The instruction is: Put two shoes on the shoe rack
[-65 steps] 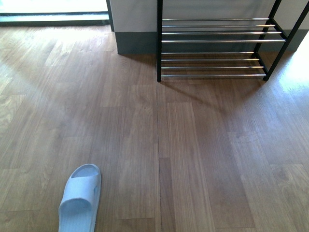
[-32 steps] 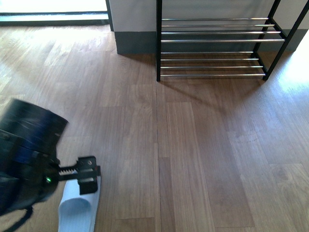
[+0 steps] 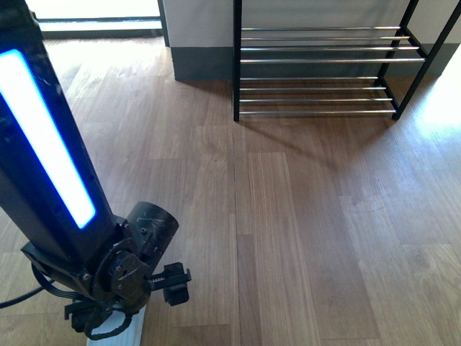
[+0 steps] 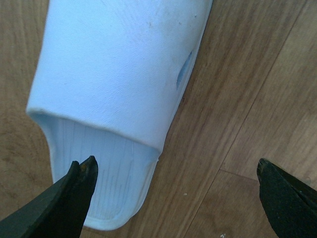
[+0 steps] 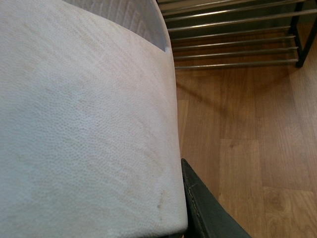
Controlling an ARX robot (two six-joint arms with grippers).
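A pale blue slide sandal (image 4: pixel 119 74) lies on the wood floor. In the front view only a sliver of this sandal (image 3: pixel 121 334) shows under my left arm. My left gripper (image 4: pixel 178 193) hangs open just above its heel end, one fingertip (image 4: pixel 81 191) over the footbed and the other over bare floor. My right gripper (image 5: pixel 148 213) is shut on a second slide sandal (image 5: pixel 84 124), which fills most of the right wrist view; one dark finger (image 5: pixel 205 213) presses its side. The shoe rack (image 3: pixel 317 61) stands at the far right with bare chrome bars, also seen beyond the held sandal as the rack (image 5: pixel 233 49).
Wood plank floor (image 3: pixel 288 216) stretches from the arm to the rack. A grey wall base (image 3: pixel 202 65) stands left of the rack, and a bright door sill (image 3: pixel 94 25) runs along the far left. My left arm with its lit blue strip (image 3: pixel 47 137) covers the near left.
My left arm has swung into the front view and come down over the sandal on the floor, covering nearly all of it. The rack has not moved.
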